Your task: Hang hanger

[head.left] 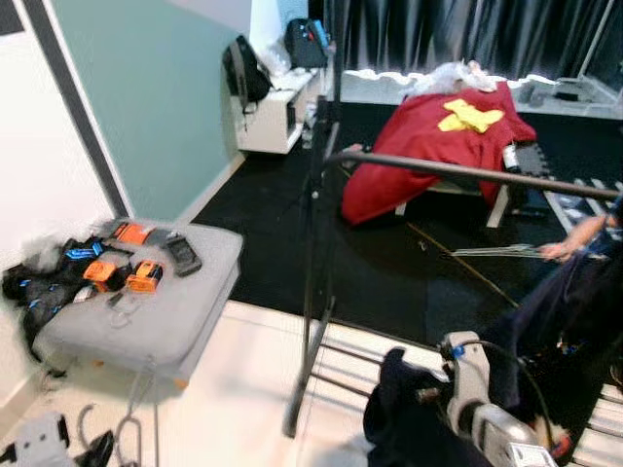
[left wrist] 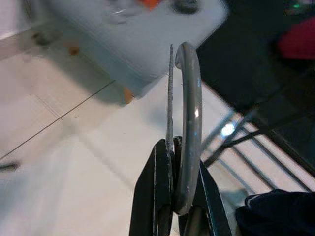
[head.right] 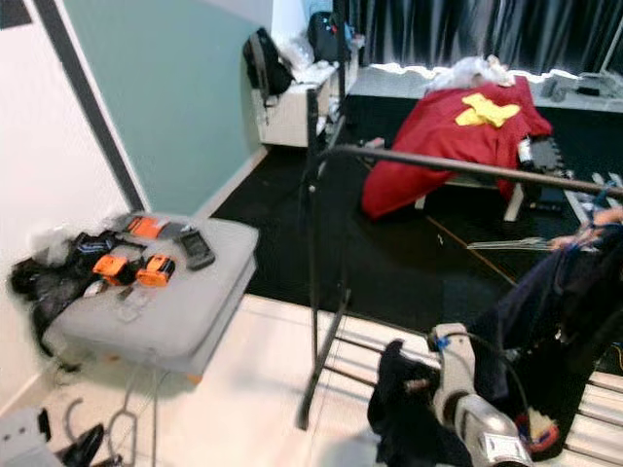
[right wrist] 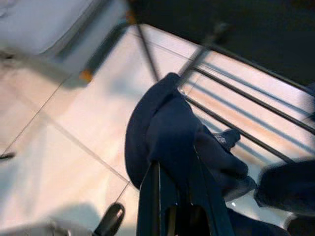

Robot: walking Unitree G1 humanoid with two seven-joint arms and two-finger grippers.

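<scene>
Grey hanger (left wrist: 189,128), navy garment (right wrist: 172,132), red cloth (head.left: 428,146)

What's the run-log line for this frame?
left gripper: shut on hanger hook | right gripper: shut on dark garment | rack rail: bare, ahead | hanger not yet hung

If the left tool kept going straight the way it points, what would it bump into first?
Probably the grey padded bench. The left tool, shut on the hanger hook, points across pale floor toward the bench's near edge. Depth is unclear, so it might meet the floor first.
</scene>
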